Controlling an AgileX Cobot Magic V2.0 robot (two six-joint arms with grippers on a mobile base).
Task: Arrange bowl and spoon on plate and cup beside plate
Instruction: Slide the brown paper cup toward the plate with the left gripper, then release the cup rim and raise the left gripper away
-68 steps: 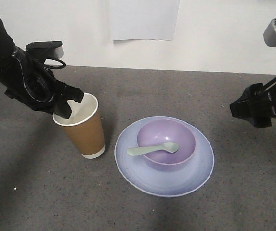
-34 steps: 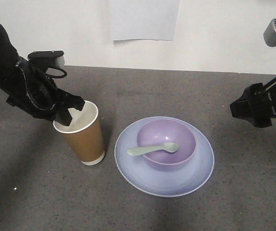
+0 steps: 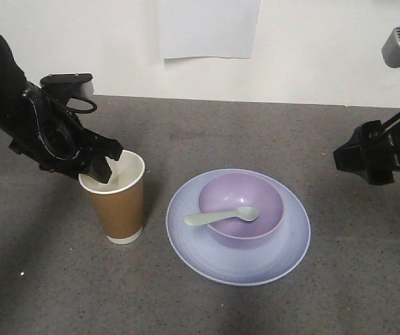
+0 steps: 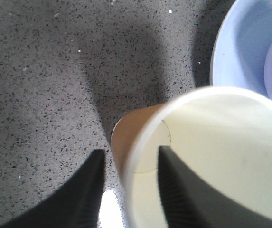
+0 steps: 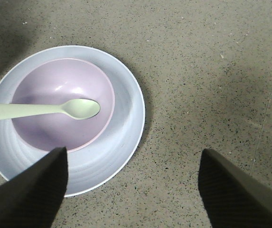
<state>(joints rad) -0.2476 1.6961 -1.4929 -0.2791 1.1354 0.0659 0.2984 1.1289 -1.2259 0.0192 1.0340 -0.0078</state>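
**Left gripper open around the cup rim; right gripper standing apart to the right of the plate**

The left gripper (image 3: 104, 162) is open around the rim of the cup (image 3: 119, 200). In the left wrist view, one dark finger (image 4: 176, 190) is sitting inside the cup clear of the white inner wall, and the other finger (image 4: 81, 197) is sitting outside clear of the brown sleeve, so the cup wall is passing between the two. The jaws are sitting around the left, far portion of the rim. The cup is standing upright with its white base band on the grey speckled table (image 3: 60, 279).

The cup is sitting just left of the plate (image 3: 283, 262), near it but with a strip of table showing between the two. In the left wrist view the plate edge (image 4: 230, 52) is appearing at the upper right, beyond the cup mouth.

The bowl (image 3: 266, 213) is resting on the plate, slightly toward the far side of its centre. The spoon (image 3: 220, 217) is lying across the bowl, with its scoop inside the bowl and its handle projecting left over the bowl's rim above the plate.

The right gripper (image 5: 131, 185) is hanging with its jaws spread wide and nothing between them. In the right wrist view, its two dark fingertips (image 5: 31, 199) are framing the near-right portion of the plate and bare table. In the front view the right arm (image 3: 381, 150) is sitting at the right edge, well apart from the plate, the bowl and the cup.

A white sheet of paper (image 3: 209, 28) is hanging on the far wall.
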